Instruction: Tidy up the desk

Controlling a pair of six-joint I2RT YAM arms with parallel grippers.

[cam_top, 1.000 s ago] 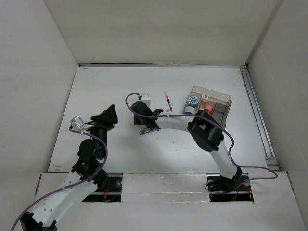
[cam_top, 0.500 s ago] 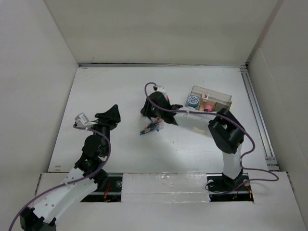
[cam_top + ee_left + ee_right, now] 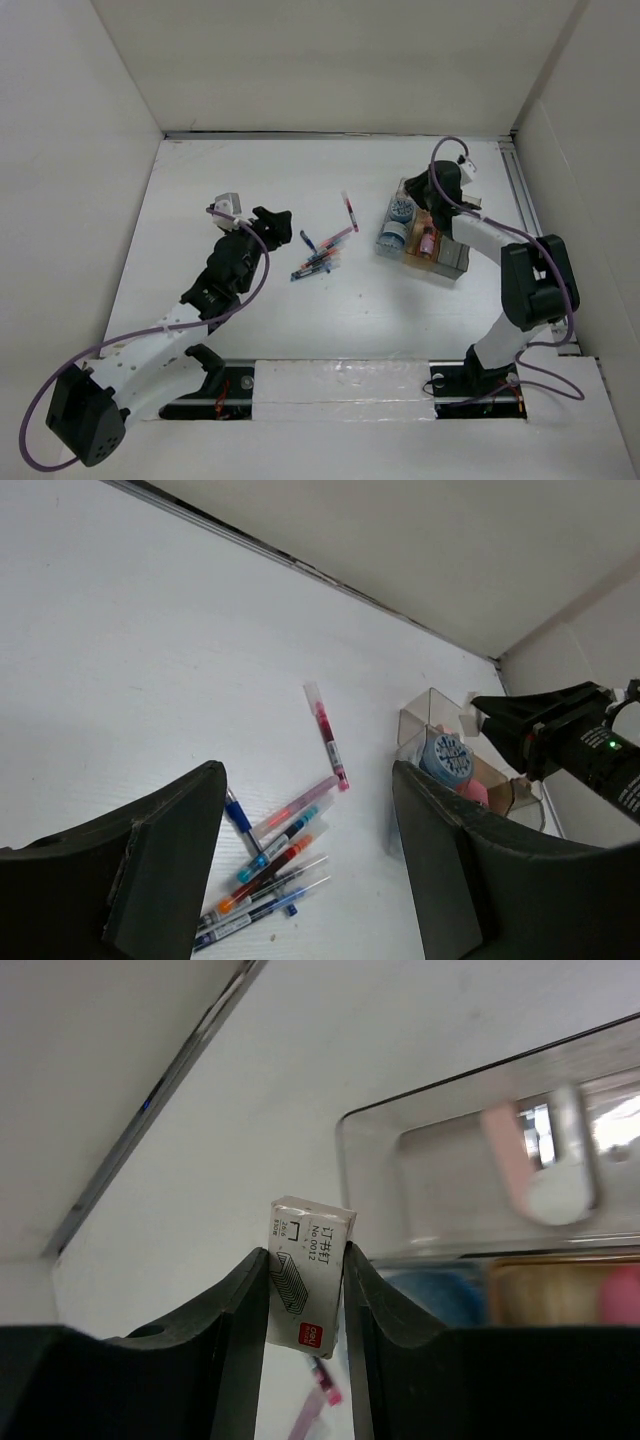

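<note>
1. At the desk's left centre: left gripper [image 3: 274, 216], jaws spread wide with nothing between them. This is plain only in its own wrist view; from above the fingers read as one dark shape.
2. Desk [image 3: 200, 180]: matte white tabletop, walled by white panels, lying beneath both arms.
3. Centre: loose cluster of pens [image 3: 314, 262], crossed and touching, just ahead of the left gripper. One pink pen [image 3: 349, 211] lies apart beyond them.
4. Right of centre: clear compartment box [image 3: 447, 268], holding a blue-topped roll [image 3: 401, 208] and some pink items.
5. At the box's far side: right gripper [image 3: 306, 1305], clamped on a small staple box [image 3: 308, 1250]. Its printed label shows in the right wrist view only; from above the arm hides it.
6. Far right: metal rail [image 3: 535, 235] running along the desk edge.
</note>
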